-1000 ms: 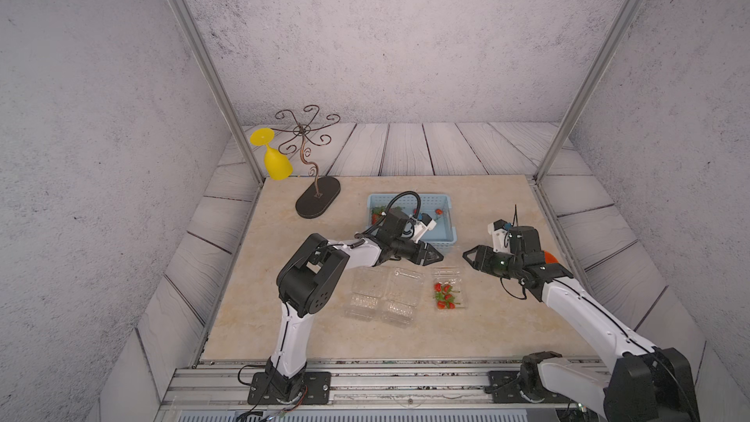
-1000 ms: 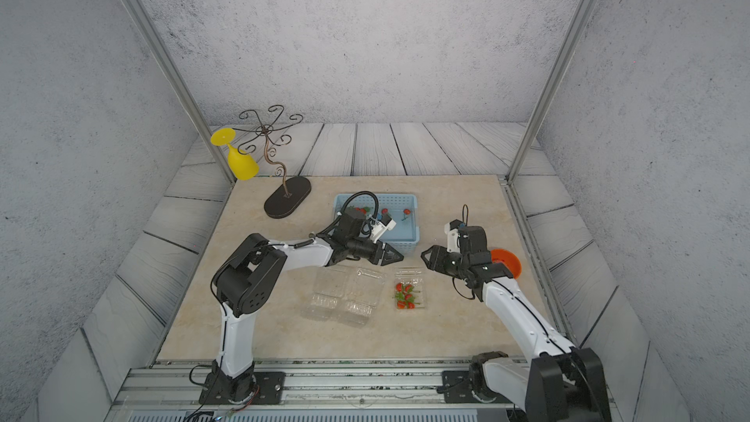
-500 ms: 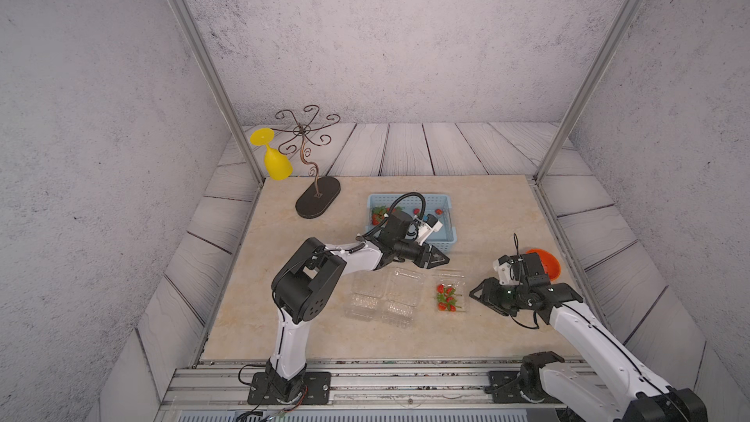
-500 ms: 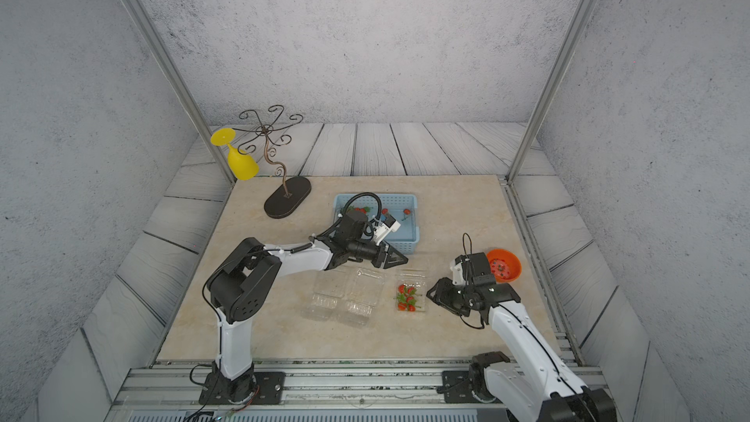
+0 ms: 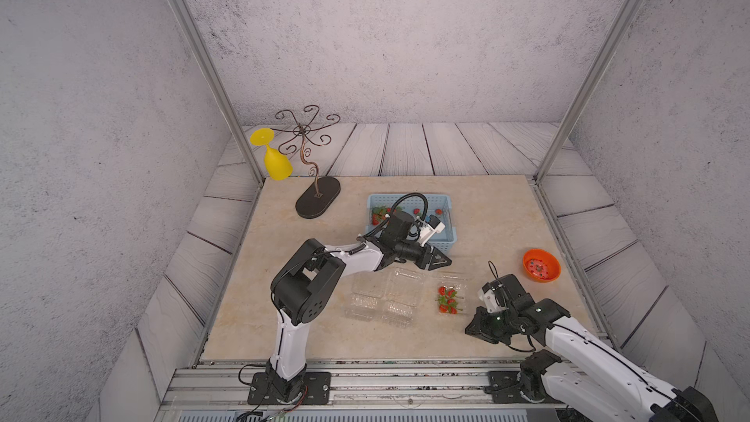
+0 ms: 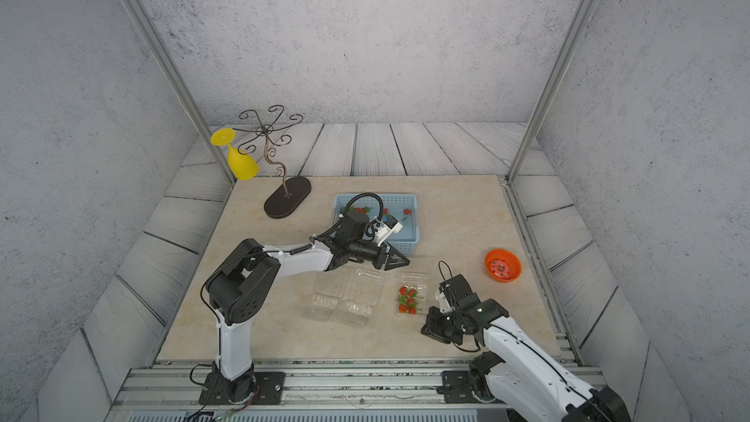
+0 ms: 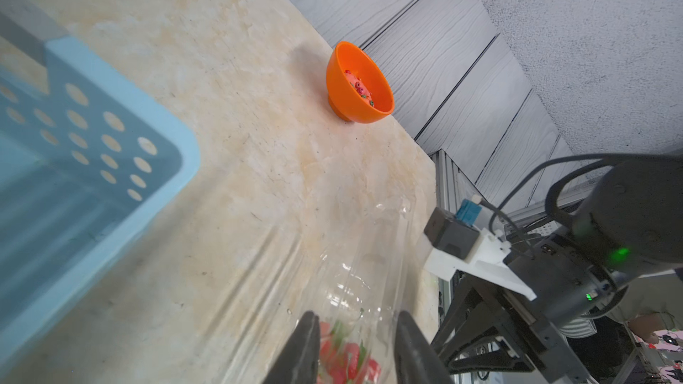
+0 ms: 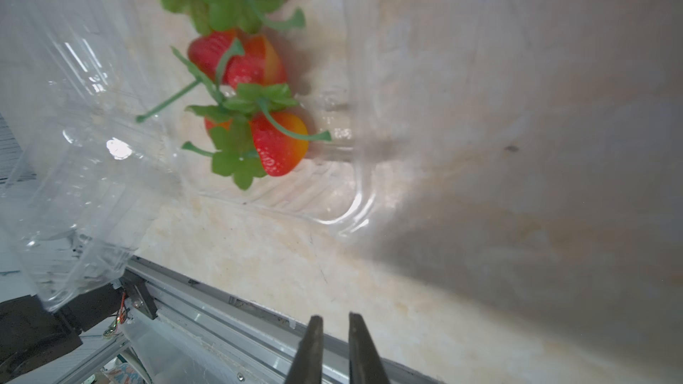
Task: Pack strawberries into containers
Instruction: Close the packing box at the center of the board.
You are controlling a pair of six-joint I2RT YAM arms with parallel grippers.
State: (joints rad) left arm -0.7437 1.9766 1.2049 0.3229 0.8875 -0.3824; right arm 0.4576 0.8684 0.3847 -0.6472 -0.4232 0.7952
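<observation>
Fingers of the left gripper [image 7: 357, 321] stand close together, with blurred red and green showing between them behind clear plastic; whether they pinch a berry or it lies beyond, I cannot tell. Just under their tips is the open lid of a clear box [image 5: 453, 278] holding strawberries [image 8: 281, 142]. Beside them stands the blue basket [image 5: 449, 234], more strawberries inside; the orange bowl [image 7: 354, 101] is well ahead. Fingers of the right gripper [image 8: 335, 321] leave a narrow bare gap, with that box just ahead and two other boxes [image 5: 401, 290] past it.
</observation>
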